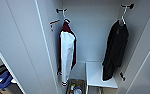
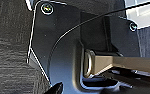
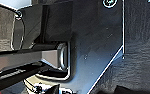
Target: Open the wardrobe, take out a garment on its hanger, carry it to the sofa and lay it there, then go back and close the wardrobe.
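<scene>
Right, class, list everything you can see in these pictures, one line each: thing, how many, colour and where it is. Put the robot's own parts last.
wardrobe: one, white, doors open, interior facing the camera.
black coat: one, hanging on the right inside the wardrobe.
hanger: one, pale, holding the black coat on a dark hook.
maroon jacket with white sleeves: one, hanging on the left inside the wardrobe.
shelf: one, white, low in the wardrobe, under the black coat.
box of small items: one, on the wardrobe floor below the maroon jacket; contents unclear.
blue object: one, outside the wardrobe at far left.
robot wrist plates: dark, over dark carpet, in both wrist views.
</scene>
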